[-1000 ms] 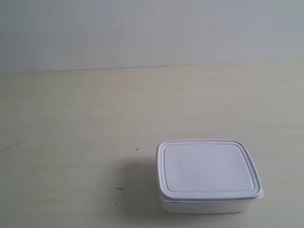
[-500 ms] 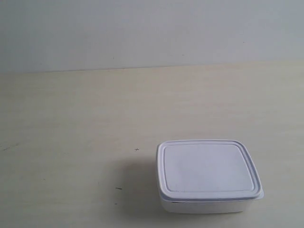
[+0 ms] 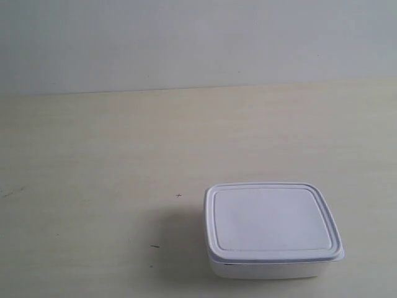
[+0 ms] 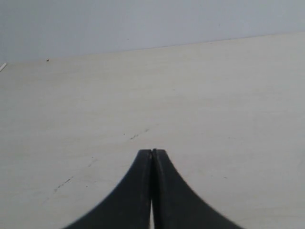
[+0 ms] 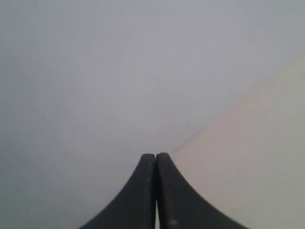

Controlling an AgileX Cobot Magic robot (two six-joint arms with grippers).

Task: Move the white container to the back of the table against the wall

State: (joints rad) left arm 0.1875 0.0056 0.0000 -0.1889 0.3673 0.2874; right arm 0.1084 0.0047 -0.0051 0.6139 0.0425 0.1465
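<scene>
The white container (image 3: pixel 273 230), lid on, rests on the table (image 3: pixel 93 161) near the front edge, to the right in the exterior view and well short of the wall (image 3: pixel 186 43). Neither arm appears in the exterior view. My left gripper (image 4: pixel 152 151) is shut and holds nothing, with bare table (image 4: pixel 190 95) ahead of it and the wall (image 4: pixel 143 21) beyond. The right gripper (image 5: pixel 156 155) is shut too and empty, facing the wall (image 5: pixel 95 71) with a strip of table (image 5: pixel 257 157) beside it. The container shows in neither wrist view.
A few tiny dark marks (image 3: pixel 178 195) dot the tabletop left of the container. Short dark scuffs (image 4: pixel 138 135) lie on the table in front of the left gripper.
</scene>
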